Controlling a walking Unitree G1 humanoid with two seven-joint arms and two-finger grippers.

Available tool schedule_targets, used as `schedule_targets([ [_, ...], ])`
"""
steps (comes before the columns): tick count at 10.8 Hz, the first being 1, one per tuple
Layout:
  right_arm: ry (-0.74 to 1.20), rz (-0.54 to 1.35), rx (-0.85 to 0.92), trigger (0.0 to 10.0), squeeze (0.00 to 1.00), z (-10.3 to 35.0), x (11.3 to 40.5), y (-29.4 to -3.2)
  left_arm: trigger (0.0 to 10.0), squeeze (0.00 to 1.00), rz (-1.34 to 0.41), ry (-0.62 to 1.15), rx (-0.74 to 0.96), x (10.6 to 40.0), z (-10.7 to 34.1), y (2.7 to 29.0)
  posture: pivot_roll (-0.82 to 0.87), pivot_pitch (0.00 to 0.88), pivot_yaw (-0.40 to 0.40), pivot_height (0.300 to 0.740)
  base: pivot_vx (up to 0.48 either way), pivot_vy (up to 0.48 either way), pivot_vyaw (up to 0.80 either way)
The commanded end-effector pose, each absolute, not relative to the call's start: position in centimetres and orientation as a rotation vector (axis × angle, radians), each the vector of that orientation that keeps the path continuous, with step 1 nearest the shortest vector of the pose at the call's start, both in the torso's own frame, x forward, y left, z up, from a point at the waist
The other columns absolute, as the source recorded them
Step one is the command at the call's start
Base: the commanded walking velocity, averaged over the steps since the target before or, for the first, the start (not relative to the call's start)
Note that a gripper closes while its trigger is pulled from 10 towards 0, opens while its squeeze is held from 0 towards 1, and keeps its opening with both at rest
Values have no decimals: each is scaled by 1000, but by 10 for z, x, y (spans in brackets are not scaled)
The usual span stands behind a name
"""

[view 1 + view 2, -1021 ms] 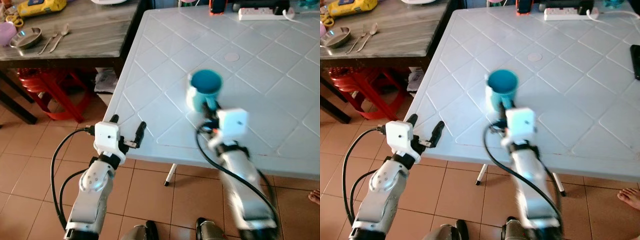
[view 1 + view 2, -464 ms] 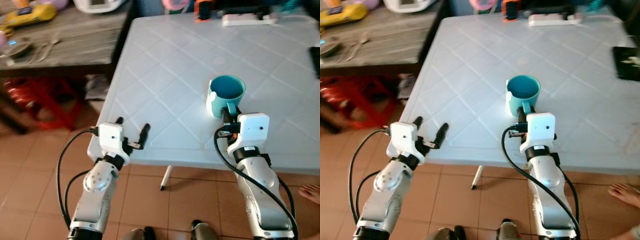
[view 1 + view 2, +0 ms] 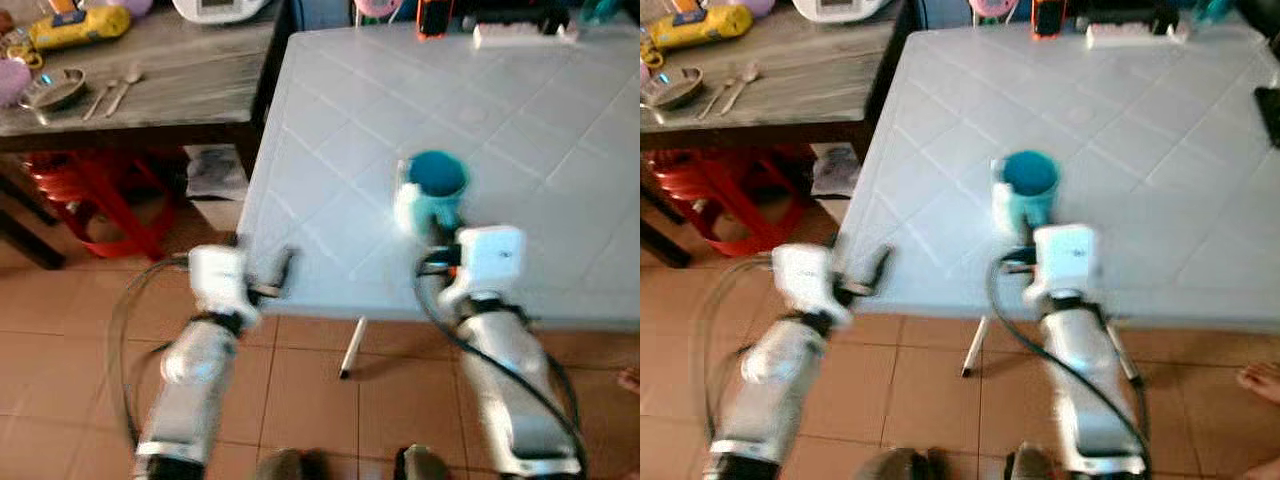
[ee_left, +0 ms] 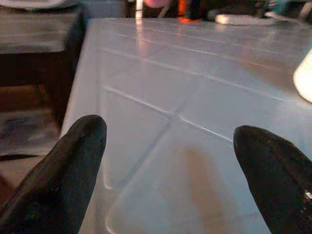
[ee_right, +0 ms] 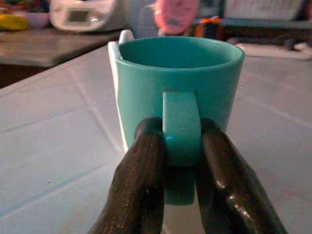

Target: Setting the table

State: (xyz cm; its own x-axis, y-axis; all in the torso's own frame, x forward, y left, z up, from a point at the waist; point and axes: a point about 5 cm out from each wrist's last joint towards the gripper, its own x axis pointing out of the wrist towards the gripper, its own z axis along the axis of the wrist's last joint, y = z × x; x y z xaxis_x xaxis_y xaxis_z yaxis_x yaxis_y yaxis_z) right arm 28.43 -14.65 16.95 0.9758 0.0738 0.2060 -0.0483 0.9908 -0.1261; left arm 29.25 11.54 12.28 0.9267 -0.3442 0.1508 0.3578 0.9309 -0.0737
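On white table [image 3: 560, 120], right pincer [image 5: 181, 161] clamping teal mug [image 5: 180, 92] handle; left pincer [image 4: 170, 161] spread at near edge

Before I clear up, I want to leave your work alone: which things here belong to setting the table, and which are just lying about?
Belongs to the job:
teal mug, held by its handle in the right tool
white table
fork and spoon
metal bowl

Lying about:
power strip
red stool
yellow object

Head views motion-blurred, evenly lit; wrist views dimmer.
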Motion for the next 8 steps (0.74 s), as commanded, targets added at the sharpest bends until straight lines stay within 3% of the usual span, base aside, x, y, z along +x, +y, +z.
schedule_targets([
  [1,-221,80,-106,10000,0,171,283,-139,10000,0,-329,-129,-74,292,120,127,-96,184,127,740,0,409,0],
  [8,-235,93,-107,10000,0,173,287,-133,10000,0,-349,-145,-88,295,123,116,-91,184,134,740,0,409,0],
])
